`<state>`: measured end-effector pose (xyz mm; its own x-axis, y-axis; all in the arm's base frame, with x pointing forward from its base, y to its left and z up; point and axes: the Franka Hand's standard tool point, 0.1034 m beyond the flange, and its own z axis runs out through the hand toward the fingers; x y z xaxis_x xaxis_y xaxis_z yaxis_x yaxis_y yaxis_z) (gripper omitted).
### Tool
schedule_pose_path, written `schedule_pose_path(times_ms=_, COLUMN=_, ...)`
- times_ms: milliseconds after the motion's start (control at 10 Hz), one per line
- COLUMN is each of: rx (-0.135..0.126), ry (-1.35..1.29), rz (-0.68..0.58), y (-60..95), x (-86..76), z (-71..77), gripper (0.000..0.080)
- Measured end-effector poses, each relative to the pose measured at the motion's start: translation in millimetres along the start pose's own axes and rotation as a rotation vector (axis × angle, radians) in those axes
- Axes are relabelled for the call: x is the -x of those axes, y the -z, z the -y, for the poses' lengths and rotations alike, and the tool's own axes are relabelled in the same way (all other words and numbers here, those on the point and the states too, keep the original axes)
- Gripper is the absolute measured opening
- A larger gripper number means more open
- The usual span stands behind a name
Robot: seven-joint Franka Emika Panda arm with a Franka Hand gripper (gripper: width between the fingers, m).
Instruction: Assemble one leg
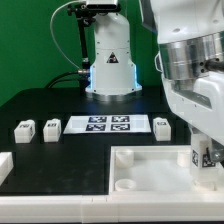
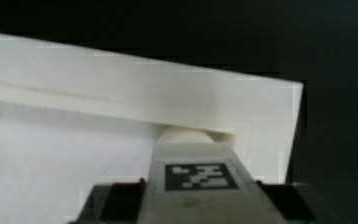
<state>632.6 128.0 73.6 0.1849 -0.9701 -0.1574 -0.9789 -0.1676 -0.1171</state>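
Observation:
My gripper (image 1: 204, 150) is shut on a leg (image 1: 207, 160), a small white block with a black-and-white tag, and holds it over the right end of the large white panel (image 1: 150, 165). In the wrist view the leg (image 2: 197, 170) stands between my two dark fingers (image 2: 115, 203), and its far end points at the panel's corner (image 2: 194, 133). I cannot tell whether it touches the panel. Three more legs lie on the black table: two at the exterior view's left (image 1: 24, 130) (image 1: 51, 127) and one right of centre (image 1: 161, 126).
The marker board (image 1: 110, 125) lies flat in the middle of the table, behind the panel. The robot base (image 1: 110, 65) stands at the back. A white part (image 1: 5, 165) shows at the exterior view's left edge. The panel (image 2: 87, 100) fills most of the wrist view.

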Motion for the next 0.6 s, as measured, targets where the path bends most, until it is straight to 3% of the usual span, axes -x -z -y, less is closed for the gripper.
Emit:
schedule_pose_path(times_ms=300, rx=0.002, ry=0.105, rz=0.002, y=-1.3, x=1.3, z=-1.3, gripper=0.0302)
schedule_pose_path(times_ms=400, rx=0.018, ry=0.329, rz=0.006, y=-1.9, x=-1.0, z=-4.7, gripper=0.0516)
schedule_pose_path(times_ms=500, rx=0.040, ry=0.548, rz=0.006, y=0.4, x=-0.8, z=-7.6, gripper=0.0612)
schedule_pose_path(times_ms=600, rx=0.042, ry=0.677, rz=0.006, y=1.4, x=-0.6, z=-7.6, gripper=0.0612)
